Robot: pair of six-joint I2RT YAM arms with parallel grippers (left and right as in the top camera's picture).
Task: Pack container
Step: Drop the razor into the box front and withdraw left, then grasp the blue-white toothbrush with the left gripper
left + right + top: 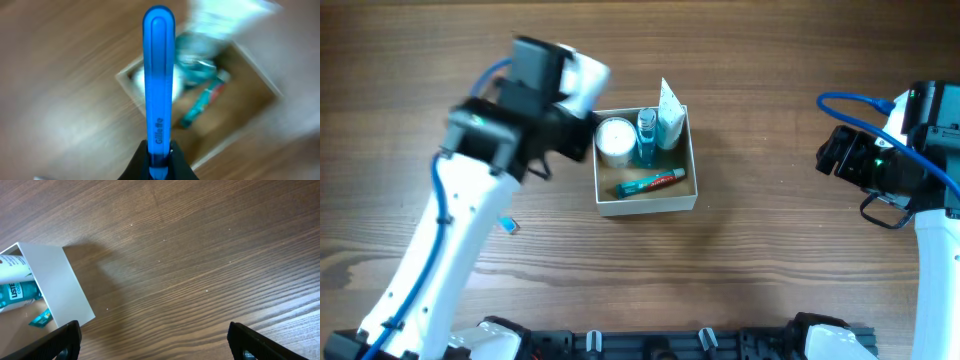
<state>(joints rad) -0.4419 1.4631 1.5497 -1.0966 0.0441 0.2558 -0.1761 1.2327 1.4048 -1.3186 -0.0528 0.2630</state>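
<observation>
The container (647, 204) is a square white-walled box with tan cardboard inside, at the table's middle. It holds a round white jar (614, 140), a blue bottle (647, 137), a white tube (670, 120) and a teal and red tube (650, 183). My left gripper (159, 159) is shut on a blue Gillette razor (159, 75), held above the container's left edge (127, 80); the overhead view hides the razor under the arm. My right gripper (152, 342) is open and empty at the far right, with the container's white wall (55, 280) at its left.
A small blue scrap (509, 225) lies on the wood table left of the container, beside the left arm. The right arm (900, 160) with its blue cable sits at the table's right edge. A black rail runs along the front edge (650, 345).
</observation>
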